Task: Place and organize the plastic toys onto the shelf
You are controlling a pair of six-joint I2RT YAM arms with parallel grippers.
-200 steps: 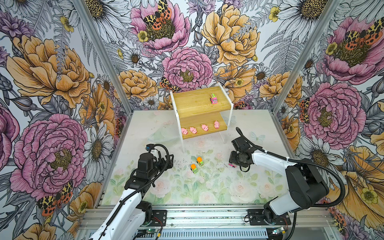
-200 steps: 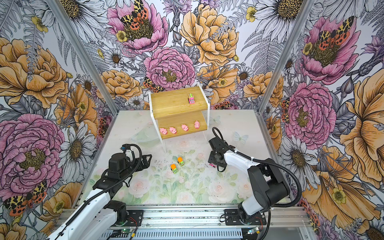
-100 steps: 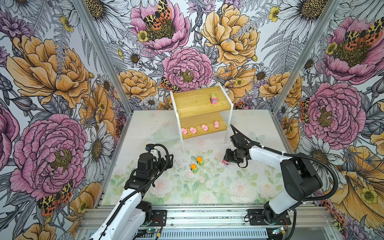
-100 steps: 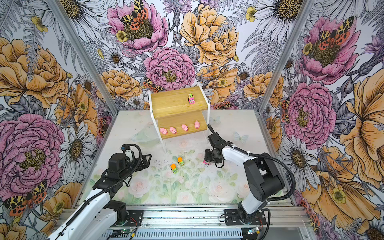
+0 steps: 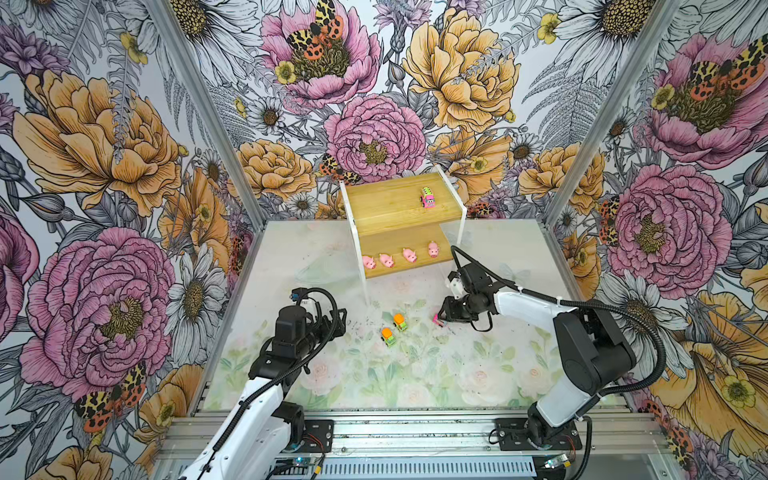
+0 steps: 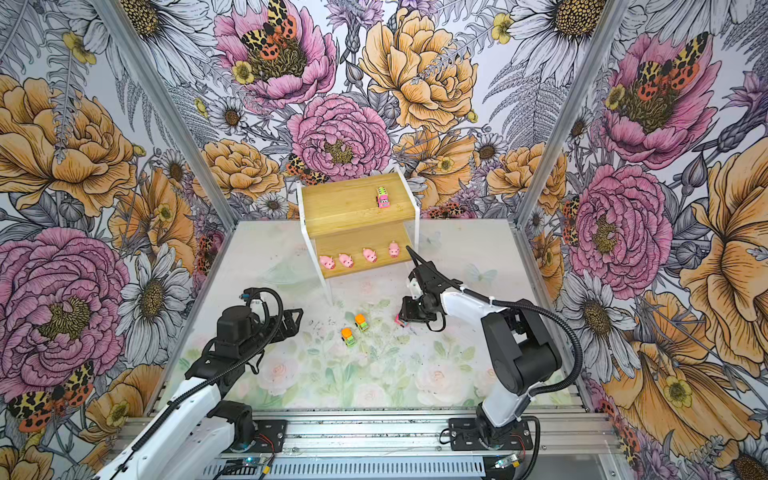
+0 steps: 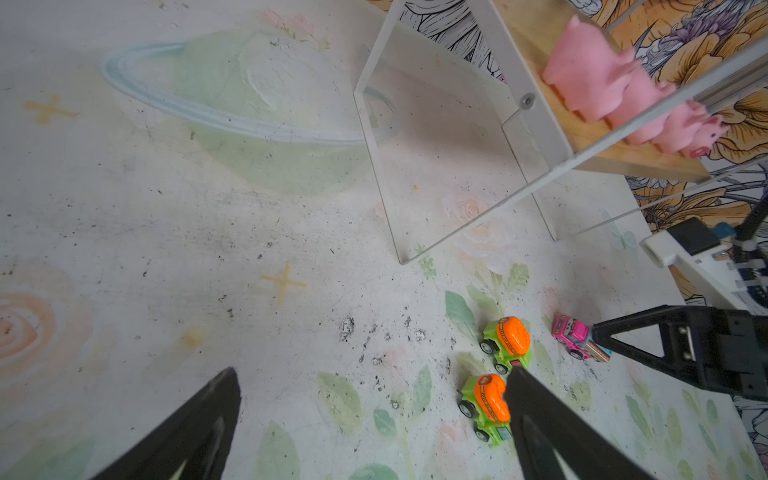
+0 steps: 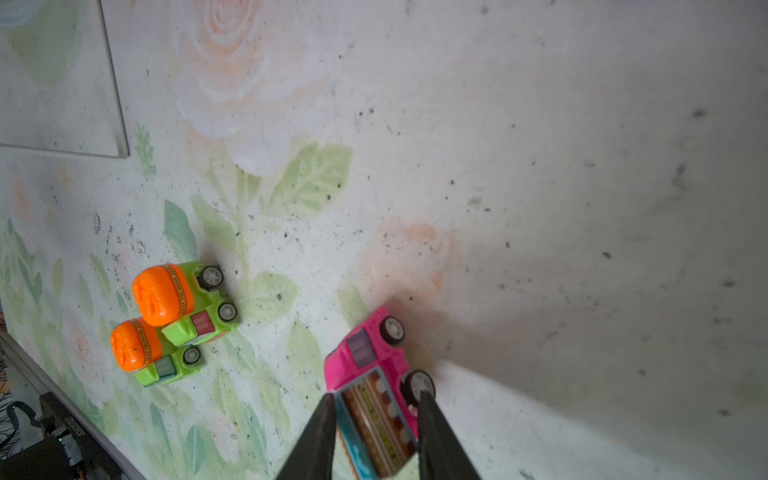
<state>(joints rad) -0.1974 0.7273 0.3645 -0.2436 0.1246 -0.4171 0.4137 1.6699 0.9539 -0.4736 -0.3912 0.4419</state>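
Right hand [image 8: 377, 395] grasps the rear of a pink, stripe-roofed plastic toy car [image 8: 365, 353] standing on the floral tabletop [image 5: 415, 374], lower centre of its wrist view. The left hand [image 7: 372, 370] hovers released. Next, probably: a release, then a fresh grasp of the car.

Right hand [image 8: 377, 397] moved left, closed on pink car [image 8: 365, 353].

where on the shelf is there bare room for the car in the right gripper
Top board: bare from the white side panel to the shelved car; the gripped car likely fits there. Lower board: crowded, four pigs lined along its front.
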